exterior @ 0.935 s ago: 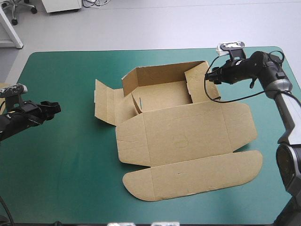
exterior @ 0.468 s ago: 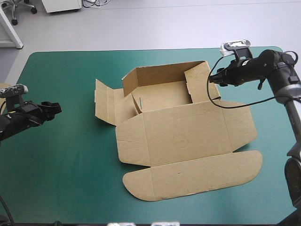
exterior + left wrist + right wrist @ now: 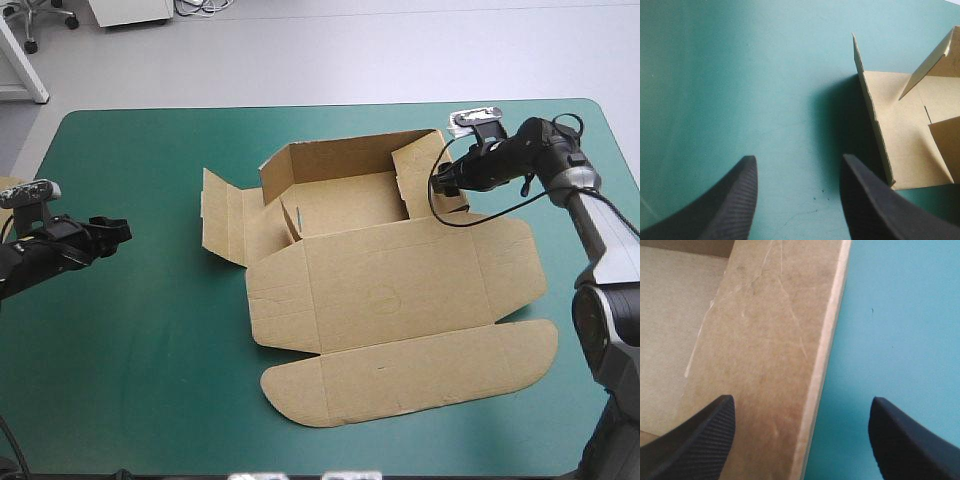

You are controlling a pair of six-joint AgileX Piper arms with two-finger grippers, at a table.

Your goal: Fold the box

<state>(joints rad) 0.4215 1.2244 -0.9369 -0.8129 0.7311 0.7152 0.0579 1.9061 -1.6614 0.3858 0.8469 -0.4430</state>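
My black-finned right tool [image 3: 443, 182] has come back in, fins apart astride the raised right wall [image 3: 770, 340] of the brown cardboard box [image 3: 390, 290] mid teal-green table [image 3: 130, 380]; I should clamp low and square, with the left tool [image 3: 120, 230] apart and idle.

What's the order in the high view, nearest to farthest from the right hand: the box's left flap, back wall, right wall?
1. Right wall, right beside the right hand.
2. Back wall, on the far side.
3. Left flap, at the left end.

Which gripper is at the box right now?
The right gripper: its open fingers straddle the edge of the raised right wall of the box. The left gripper, also open, hangs over the teal-green cover, apart from it.
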